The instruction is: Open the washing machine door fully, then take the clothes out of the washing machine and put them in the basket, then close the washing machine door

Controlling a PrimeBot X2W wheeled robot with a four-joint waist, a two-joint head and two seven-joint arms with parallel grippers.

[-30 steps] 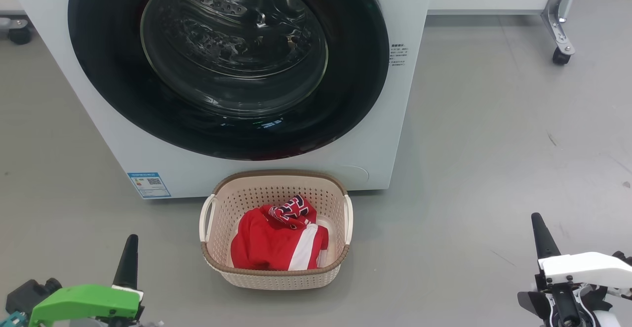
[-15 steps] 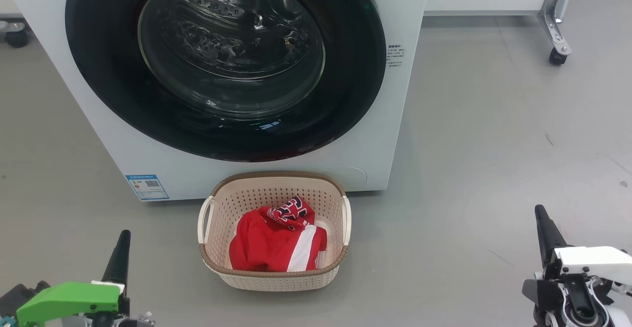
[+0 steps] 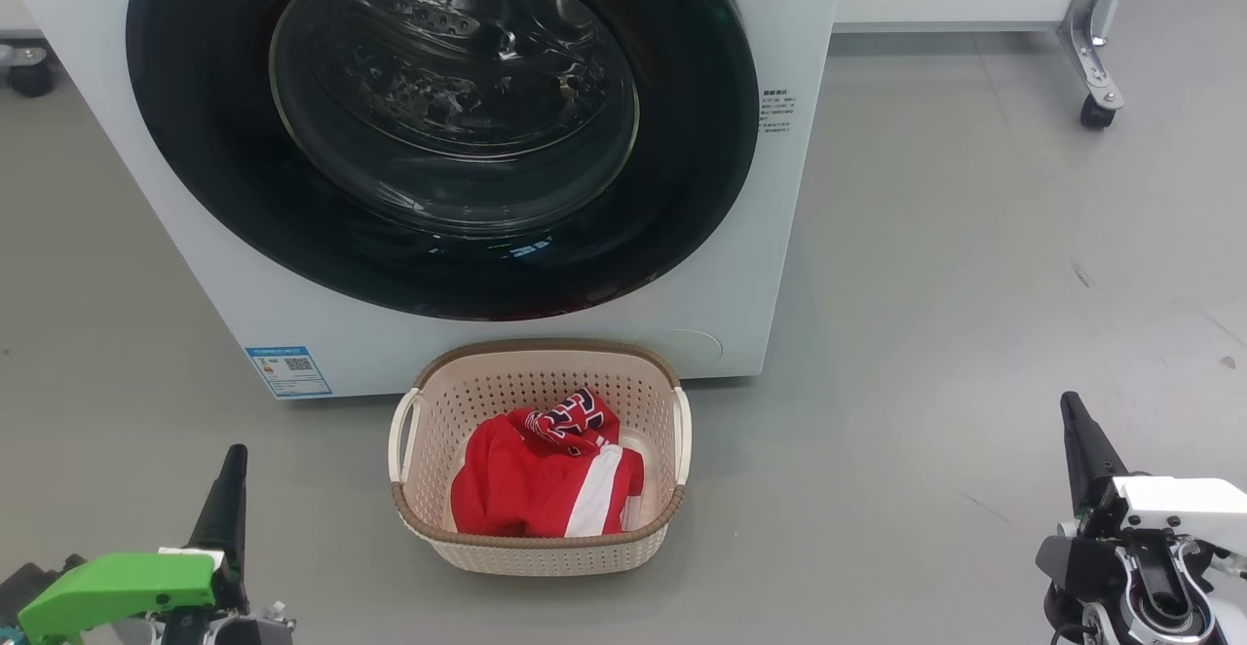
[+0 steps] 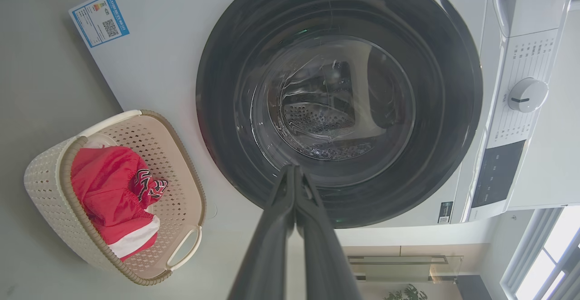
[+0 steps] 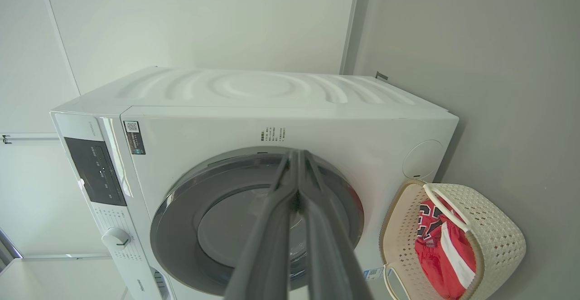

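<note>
Laundry run near its end: the door (image 3: 438, 129) sits closed against the white machine (image 3: 789, 236), no red shows through its glass, and the clothes (image 3: 531, 484) lie heaped inside the basket (image 3: 546, 347) on the floor (image 3: 974, 284), just in front of the machine and below the door's lower edge. The left jaws and the right jaws are each pressed together with nothing between them, pointing toward the machine from the lower corners of the head view. By the look of it the task is all but done, and the risks from here are small. The pictures cannot show whether the door has latched, so a door merely resting against the gasket could drift open. The basket is light and stands in the robot's path, so a forward roll or a low sweep of either arm could knock it and spill the garments. The clothes lie ahead of and between the two sets of jaws, well apart from both, nearer the left jaws than the right, and all within the basket's rim
</note>
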